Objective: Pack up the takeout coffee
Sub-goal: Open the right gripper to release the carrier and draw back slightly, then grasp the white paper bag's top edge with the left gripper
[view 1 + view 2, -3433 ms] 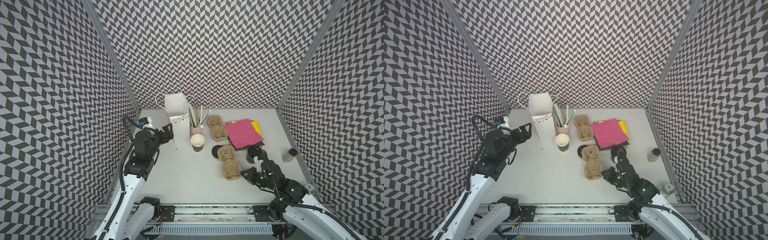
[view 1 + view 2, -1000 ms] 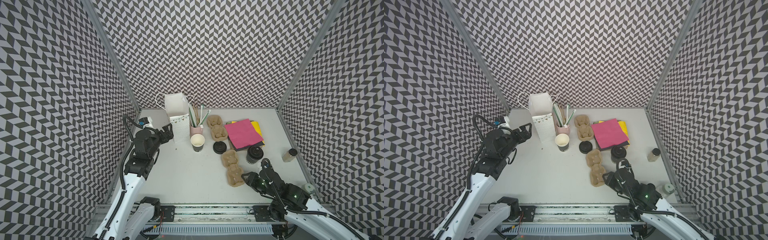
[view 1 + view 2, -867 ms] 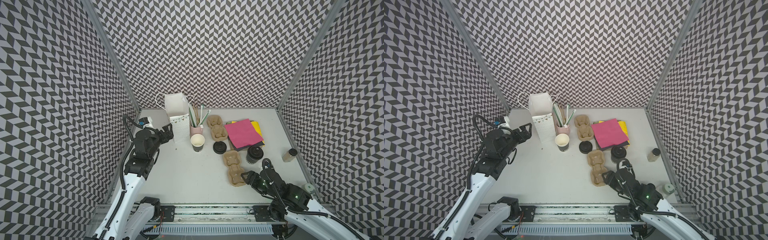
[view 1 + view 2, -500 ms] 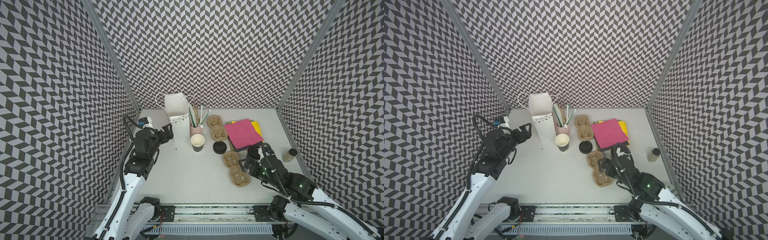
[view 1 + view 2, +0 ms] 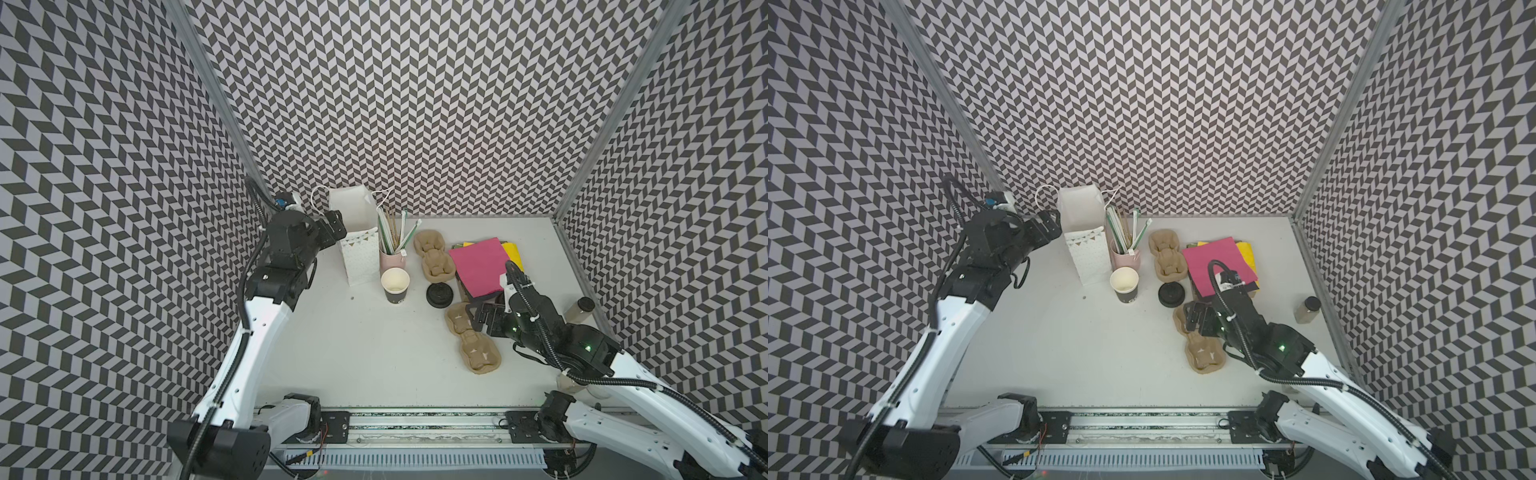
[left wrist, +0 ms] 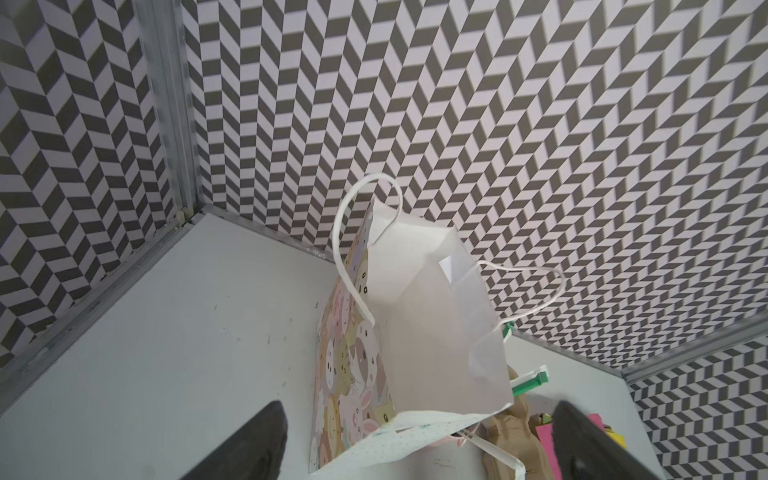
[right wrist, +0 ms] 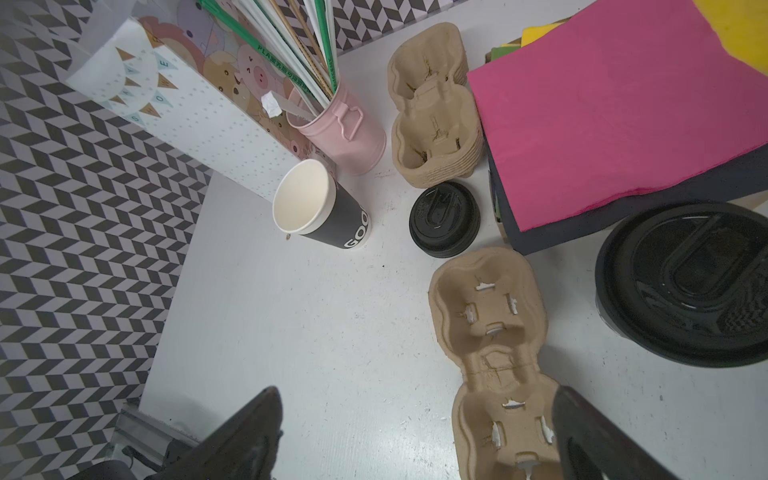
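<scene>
The left arm (image 5: 253,332) and right arm (image 5: 615,428) share glossy white links, black joint housings and ribbed black cables (image 5: 257,208). The left gripper (image 5: 335,224) and right gripper (image 5: 475,318) are black. Green lights (image 5: 587,346) dot the right arm's wrist.

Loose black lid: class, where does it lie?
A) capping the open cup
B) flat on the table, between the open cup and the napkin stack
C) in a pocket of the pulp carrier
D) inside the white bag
B: in a top view the loose black lid lies flat on the table, with the open cup on one side and the napkin stack on the other.
</scene>
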Tool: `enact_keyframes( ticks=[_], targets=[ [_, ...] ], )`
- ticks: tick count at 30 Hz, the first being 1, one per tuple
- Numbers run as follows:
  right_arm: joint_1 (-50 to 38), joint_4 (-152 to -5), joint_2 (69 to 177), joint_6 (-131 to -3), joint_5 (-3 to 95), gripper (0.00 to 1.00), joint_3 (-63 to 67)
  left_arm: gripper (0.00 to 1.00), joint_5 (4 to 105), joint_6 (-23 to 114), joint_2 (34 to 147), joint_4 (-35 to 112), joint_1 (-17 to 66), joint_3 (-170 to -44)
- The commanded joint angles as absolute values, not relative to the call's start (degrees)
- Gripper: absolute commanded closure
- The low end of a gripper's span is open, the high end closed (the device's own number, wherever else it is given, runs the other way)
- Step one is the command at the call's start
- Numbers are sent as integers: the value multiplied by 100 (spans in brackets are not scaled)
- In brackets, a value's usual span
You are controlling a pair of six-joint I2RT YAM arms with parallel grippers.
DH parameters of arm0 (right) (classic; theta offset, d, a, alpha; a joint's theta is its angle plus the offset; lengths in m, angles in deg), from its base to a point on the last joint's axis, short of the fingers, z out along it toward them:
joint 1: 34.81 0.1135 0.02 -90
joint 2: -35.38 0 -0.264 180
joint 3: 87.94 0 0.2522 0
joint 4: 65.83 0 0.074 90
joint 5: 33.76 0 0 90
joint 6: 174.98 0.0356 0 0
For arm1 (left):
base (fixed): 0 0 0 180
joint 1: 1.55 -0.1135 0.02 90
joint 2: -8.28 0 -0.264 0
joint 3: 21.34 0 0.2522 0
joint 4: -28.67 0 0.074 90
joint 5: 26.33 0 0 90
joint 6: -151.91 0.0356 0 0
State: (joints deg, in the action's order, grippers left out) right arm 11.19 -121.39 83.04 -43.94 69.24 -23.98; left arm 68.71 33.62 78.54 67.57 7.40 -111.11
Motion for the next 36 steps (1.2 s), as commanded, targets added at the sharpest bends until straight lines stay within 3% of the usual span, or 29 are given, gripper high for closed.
enact_keyframes(
  ticks=[1,7,16,23,27,34,36],
  targets=[
    [1130,-12000,8209,-4601,6873,1,-2285,2,7343,3520,8332,7511,693,-11710],
    [1131,-11971,7977,-4622,6797,1,-2302,8,7826,3592,9145,8000,679,-12518],
    [1128,-11949,7889,-4622,6557,1,-2294,24,7904,3599,9929,8004,673,-12721],
    [1142,-11905,7741,-4571,6481,1,-2405,40,8133,3592,10320,7988,680,-12967],
    [1140,-11914,7705,-4585,6456,1,-2468,56,8291,3538,10485,8038,662,-13040],
    [1135,-11905,7656,-4585,6444,1,-2522,64,8428,3519,10487,7955,655,-13105],
    [1134,-11897,7653,-4572,6423,1,-2547,71,8439,3538,10528,7984,657,-13162]
  ],
)
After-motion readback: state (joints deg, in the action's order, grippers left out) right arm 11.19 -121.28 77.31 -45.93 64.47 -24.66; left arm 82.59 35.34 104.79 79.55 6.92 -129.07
